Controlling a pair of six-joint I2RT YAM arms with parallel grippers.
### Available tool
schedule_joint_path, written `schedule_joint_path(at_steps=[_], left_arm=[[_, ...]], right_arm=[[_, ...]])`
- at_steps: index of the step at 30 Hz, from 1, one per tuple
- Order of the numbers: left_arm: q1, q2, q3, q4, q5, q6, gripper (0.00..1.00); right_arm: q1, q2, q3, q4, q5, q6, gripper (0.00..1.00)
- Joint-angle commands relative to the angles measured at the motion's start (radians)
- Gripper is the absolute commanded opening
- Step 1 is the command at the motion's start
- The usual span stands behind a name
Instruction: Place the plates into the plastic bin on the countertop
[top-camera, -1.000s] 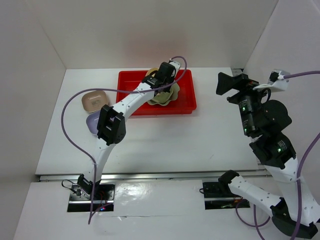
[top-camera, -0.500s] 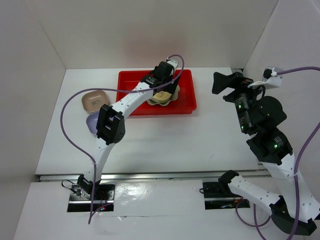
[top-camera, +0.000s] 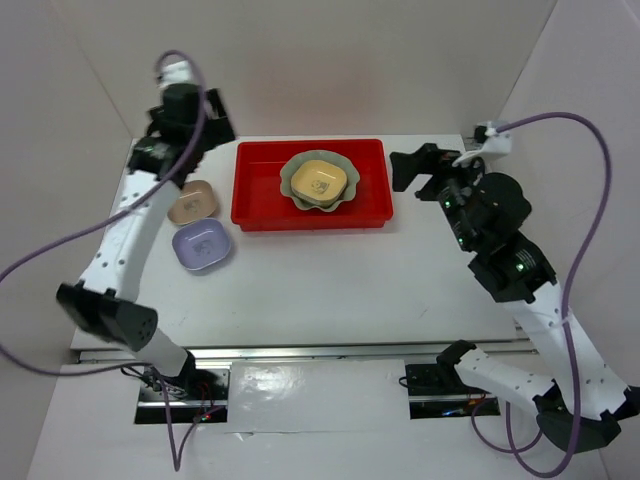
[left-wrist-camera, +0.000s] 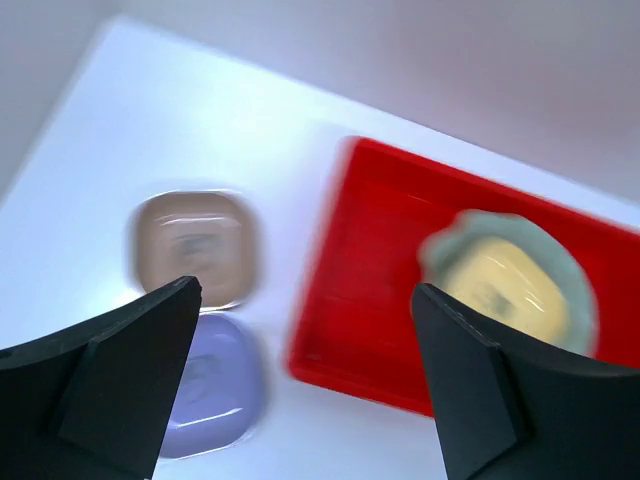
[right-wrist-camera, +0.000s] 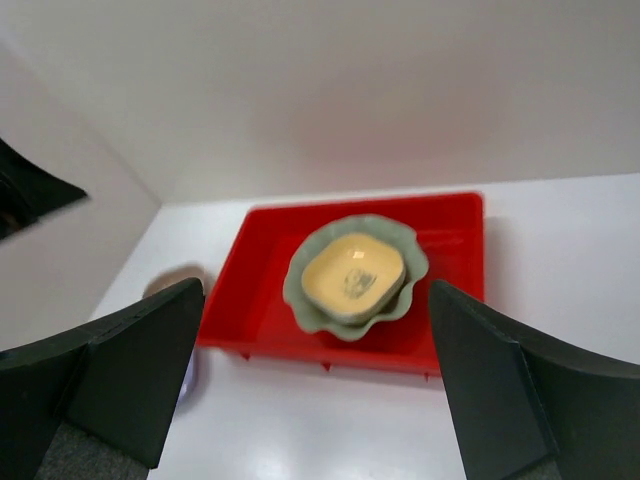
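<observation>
The red plastic bin stands at the back middle of the countertop. Inside it the pale-green scalloped plate carries a yellow dish. A pink-tan dish and a lavender dish rest on the countertop left of the bin. My left gripper hangs high over the back left corner, open and empty. Its wrist view shows the pink-tan dish, the lavender dish and the bin far below. My right gripper hovers right of the bin, open and empty, and looks at the yellow dish.
White walls close the countertop at the back and on both sides. The left arm's purple cable loops over the left side. The right arm stands over the right part of the surface.
My left gripper opened and left the yellow dish on the green plate in the bin, then swung up and away to the back left. The right gripper drifted slightly left.
</observation>
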Motion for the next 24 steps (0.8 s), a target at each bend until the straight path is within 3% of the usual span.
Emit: schedule_joint_path(at_steps=[1, 5, 9, 18, 24], left_arm=[[0.223, -0.081, -0.251, -0.195, 0.058, -0.145, 1.00], [0.410, -0.216, -0.481, -0.195, 0.176, -0.136, 1.00], [0.526, -0.226, -0.625, -0.183, 0.280, -0.147, 1.00], [0.586, -0.154, -0.836, 0.012, 0.406, -0.156, 1.00], [0.586, 0.001, -0.847, 0.047, 0.407, -0.190, 0.88]], right_arm=[[-0.005, 0.048, -0.055, 0.042, -0.209, -0.047, 1.00], [-0.005, 0.068, -0.094, 0.064, -0.312, -0.057, 1.00], [-0.005, 0.057, -0.129, 0.110, -0.352, -0.057, 1.00], [-0.005, 0.048, -0.147, 0.130, -0.383, -0.056, 1.00], [-0.005, 0.048, -0.157, 0.148, -0.394, -0.057, 1.00]])
